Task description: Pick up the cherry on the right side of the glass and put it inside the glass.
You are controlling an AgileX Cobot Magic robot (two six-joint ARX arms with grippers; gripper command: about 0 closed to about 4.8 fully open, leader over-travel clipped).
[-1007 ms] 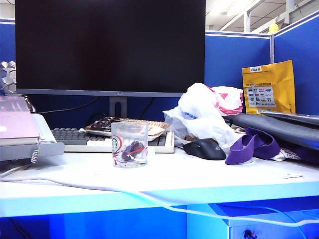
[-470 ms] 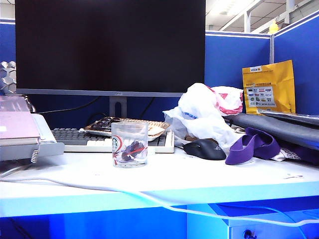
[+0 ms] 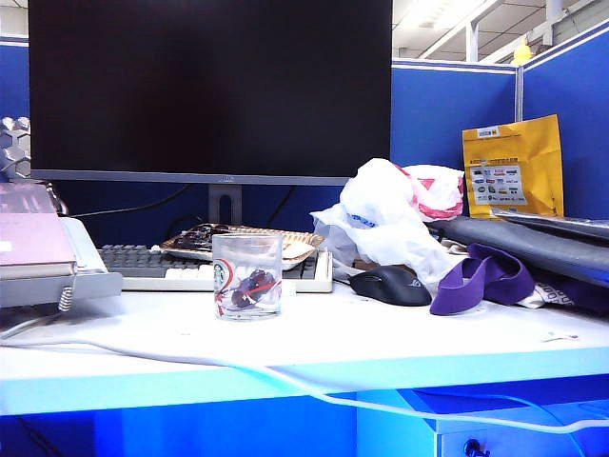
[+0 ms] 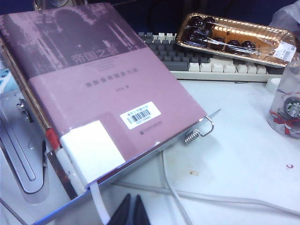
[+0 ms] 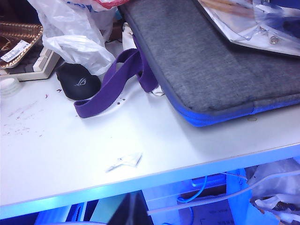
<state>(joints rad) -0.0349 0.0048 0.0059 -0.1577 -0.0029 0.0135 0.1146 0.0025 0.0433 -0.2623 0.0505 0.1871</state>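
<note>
Exterior view: no arm is seen. A white cable is draped along the table edge, nearer than the glass. The glass is set upright on the table, and the cherry is seen inside it. Right of the glass a black mouse is placed; behind the glass, a keyboard, then a monitor. The left pincer is closed and empty, low before a pink book. The right pincer is shut, nothing held, higher than the table top.

Clear glossy glass, matt black plastic mouse, crinkled white plastic bag, grey cloth sleeve
</note>
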